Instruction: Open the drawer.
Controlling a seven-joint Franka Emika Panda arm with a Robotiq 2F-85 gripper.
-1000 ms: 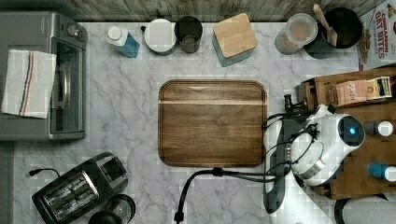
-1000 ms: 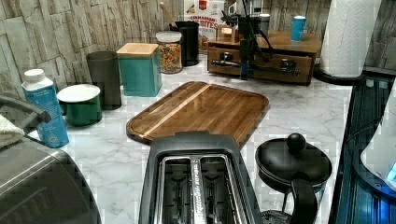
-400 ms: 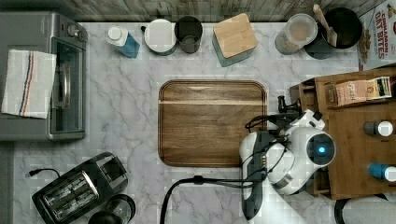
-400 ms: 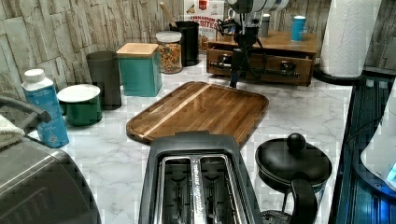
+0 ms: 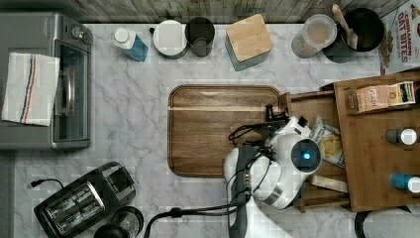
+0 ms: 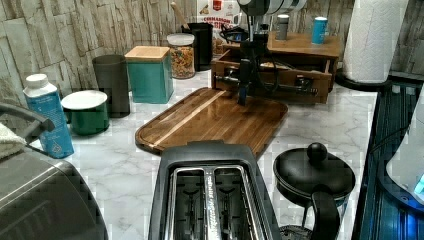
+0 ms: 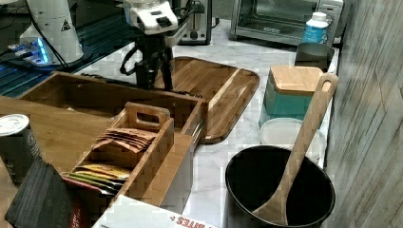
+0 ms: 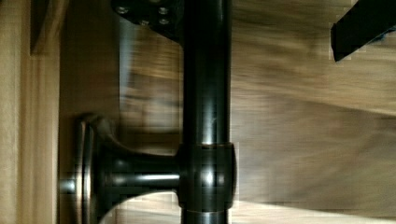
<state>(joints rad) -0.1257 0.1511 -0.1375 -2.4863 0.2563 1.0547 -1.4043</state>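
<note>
Cutting board (image 5: 223, 130) lies mid-table. Gripper (image 6: 243, 80) hangs at the drawer (image 5: 317, 148) front, jaws open around the black bar handle (image 8: 205, 93), which runs between them in the wrist view. Drawer sits by the table's right edge in the top view, pulled out, its front over the board's edge; packets (image 5: 331, 144) lie inside.

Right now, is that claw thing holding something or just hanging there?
Gripper: at the drawer handle, one finger on each side; it is open, not shut on it.
</note>
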